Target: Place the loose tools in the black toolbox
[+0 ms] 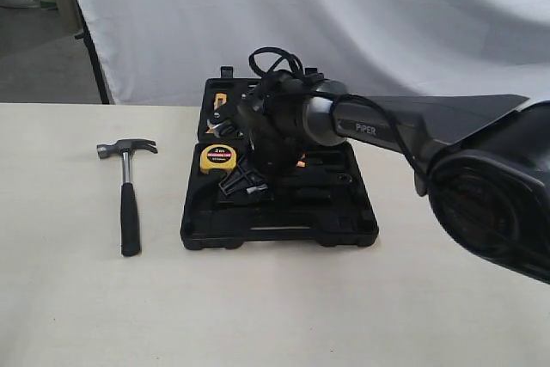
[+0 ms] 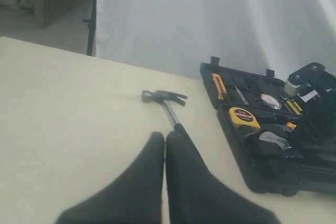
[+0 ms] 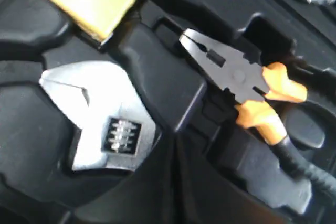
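Observation:
The black toolbox [image 1: 279, 221] lies open on the table, holding a yellow tape measure [image 1: 217, 157], an adjustable wrench [image 3: 100, 121] and orange-handled pliers [image 3: 236, 77] in its recesses. My right gripper [image 1: 243, 182] hangs low over the box's middle, shut with nothing between its fingers [image 3: 176, 145]. A claw hammer [image 1: 129, 186] with a black grip lies loose on the table left of the box. My left gripper [image 2: 165, 139] is shut and empty, held high above the table well back from the hammer; it does not show in the exterior view.
A white sheet [image 1: 344, 15] hangs behind the table. The toolbox lid [image 2: 247, 85] holds more small tools, among them an orange-handled one [image 2: 219, 85]. Bare tabletop [image 1: 69, 281] stretches left of and in front of the box.

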### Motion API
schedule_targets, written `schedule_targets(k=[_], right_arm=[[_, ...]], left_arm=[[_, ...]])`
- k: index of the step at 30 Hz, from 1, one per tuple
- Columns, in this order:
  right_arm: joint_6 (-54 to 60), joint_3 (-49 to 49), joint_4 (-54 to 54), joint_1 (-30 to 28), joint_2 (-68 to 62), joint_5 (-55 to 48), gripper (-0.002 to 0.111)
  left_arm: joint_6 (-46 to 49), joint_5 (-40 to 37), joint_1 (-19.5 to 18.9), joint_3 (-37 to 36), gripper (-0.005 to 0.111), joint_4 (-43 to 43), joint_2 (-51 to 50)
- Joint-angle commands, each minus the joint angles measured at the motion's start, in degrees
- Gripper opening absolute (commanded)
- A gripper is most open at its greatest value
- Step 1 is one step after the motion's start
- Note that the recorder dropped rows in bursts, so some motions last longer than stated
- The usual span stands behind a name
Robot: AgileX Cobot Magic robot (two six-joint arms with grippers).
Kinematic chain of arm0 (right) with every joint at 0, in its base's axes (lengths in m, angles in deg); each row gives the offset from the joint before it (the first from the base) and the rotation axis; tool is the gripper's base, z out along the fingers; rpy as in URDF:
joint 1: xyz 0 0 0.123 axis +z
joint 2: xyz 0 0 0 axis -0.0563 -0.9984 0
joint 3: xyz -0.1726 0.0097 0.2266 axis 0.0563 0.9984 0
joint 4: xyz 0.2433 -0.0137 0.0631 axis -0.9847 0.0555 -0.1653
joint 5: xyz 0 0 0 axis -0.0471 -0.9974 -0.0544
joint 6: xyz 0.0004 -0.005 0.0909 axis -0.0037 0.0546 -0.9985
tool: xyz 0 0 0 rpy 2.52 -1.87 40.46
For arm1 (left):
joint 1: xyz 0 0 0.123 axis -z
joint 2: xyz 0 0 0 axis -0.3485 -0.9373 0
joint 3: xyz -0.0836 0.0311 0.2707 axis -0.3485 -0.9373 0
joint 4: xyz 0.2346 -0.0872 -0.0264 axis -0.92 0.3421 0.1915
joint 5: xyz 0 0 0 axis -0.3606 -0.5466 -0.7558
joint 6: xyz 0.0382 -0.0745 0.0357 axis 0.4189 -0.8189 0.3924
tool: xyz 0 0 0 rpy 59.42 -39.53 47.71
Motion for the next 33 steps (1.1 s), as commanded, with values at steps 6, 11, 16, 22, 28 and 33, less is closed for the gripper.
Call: schedule_targets(k=[6, 11, 16, 22, 28, 33], right_arm=[[0.9, 1.2, -2.6, -0.3, 6.6, -2.6, 0.000], [0.7, 1.2, -2.4, -0.4, 6.0, -0.6, 0.000], [-0.8, 1.9, -2.6, -2.0, 1.8, -2.7, 0.000], [-0.2, 3.9, -3.8, -2.4, -2.7, -5.6, 0.000], [-0.3, 3.8, -3.8, -2.4, 2.4, -5.6, 0.000], [-0.8, 3.8, -5.2, -1.9, 8.8, -5.5, 0.000]], left_arm=[[-0.3, 0.4, -1.5, 0.2, 0.001, -0.3, 0.2], [-0.3, 0.4, -1.5, 0.2, 0.001, -0.3, 0.2], [-0.3, 0.4, -1.5, 0.2, 0.001, -0.3, 0.2], [-0.3, 0.4, -1.5, 0.2, 0.001, -0.3, 0.2], [-0.3, 0.4, -1.5, 0.2, 0.001, -0.3, 0.2], [-0.3, 0.4, -1.5, 0.2, 0.001, -0.3, 0.2]])
